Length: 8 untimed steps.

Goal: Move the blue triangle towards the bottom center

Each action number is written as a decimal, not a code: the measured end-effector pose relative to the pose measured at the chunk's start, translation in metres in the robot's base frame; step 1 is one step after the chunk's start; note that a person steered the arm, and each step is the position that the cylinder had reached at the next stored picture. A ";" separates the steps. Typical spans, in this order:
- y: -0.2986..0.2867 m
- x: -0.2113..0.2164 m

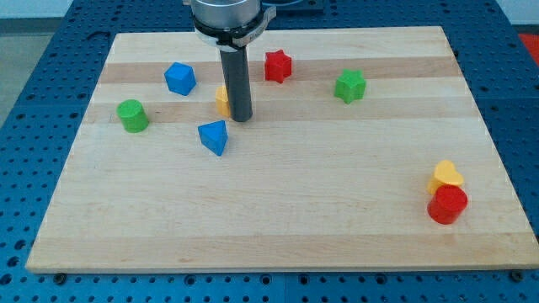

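The blue triangle [214, 136] lies on the wooden board [278, 210], left of centre in the view. My tip [242, 119] rests on the board just up and to the right of it, a small gap apart. The rod stands upright and hides most of a yellow block [221, 100] right behind it at the left.
A blue block [179, 78] and a green cylinder [132, 115] lie at the upper left. A red star-like block [278, 66] and a green star-like block [349, 86] lie at the top centre. A yellow block [445, 175] touches a red cylinder [447, 204] at the lower right.
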<state>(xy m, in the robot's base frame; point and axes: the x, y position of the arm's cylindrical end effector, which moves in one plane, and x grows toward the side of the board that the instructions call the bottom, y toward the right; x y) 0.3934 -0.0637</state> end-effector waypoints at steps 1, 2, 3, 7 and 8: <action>-0.026 0.000; -0.055 0.005; -0.060 0.034; 0.074 0.077; 0.074 0.077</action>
<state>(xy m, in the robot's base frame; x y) 0.4708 0.0105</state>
